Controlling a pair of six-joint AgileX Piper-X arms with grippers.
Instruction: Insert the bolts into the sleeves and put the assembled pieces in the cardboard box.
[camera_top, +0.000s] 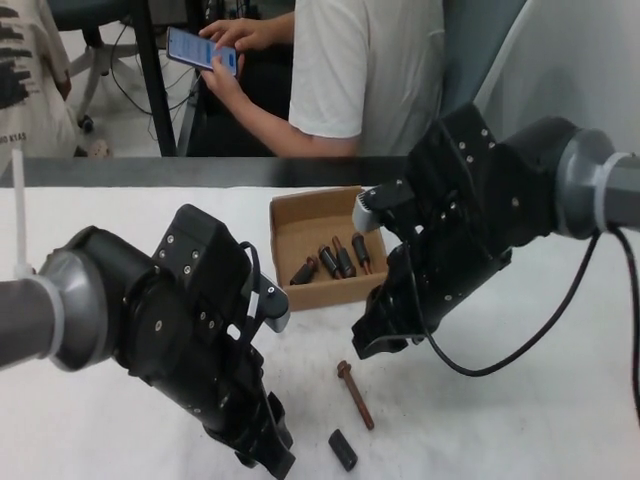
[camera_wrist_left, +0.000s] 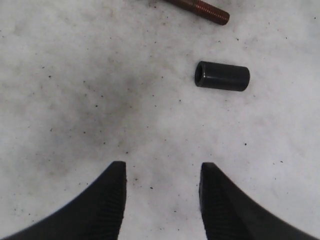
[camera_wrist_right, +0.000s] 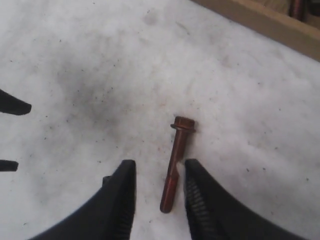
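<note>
A: How does the right pincer (camera_wrist_right: 160, 170) stand?

B: Its fingers are parted a moderate way and grip nothing. In the right wrist view the threaded end of the bolt (camera_wrist_right: 175, 160) shows between them. Neither finger crosses in front of the shank.

A: And the right arm (camera_top: 500, 190) behind it?

B: It comes in from the right side of the high view, bends at the wrist and slopes down toward the middle. Its pincer tips are low over the surface (camera_top: 520, 420), close to the bolt's head, on the near side of the cardboard box (camera_top: 300, 205).

A: The left pincer (camera_wrist_left: 163, 167)?

B: Also parted and holding nothing, with bare surface between its fingers. The black sleeve (camera_wrist_left: 222, 76) lies on its side a little beyond the fingertips, off to one side of the gap, with its open bore in view.

A: The left arm's (camera_top: 150, 310) pose?

B: It enters from the left, folds steeply down and ends low at the near edge, just beside the sleeve.

A: How do bolt and sleeve lie?

B: Both are flat on the surface, near each other but apart, the bolt's thread end toward the sleeve. Several assembled pieces (camera_top: 335, 262) lie inside the box.
</note>
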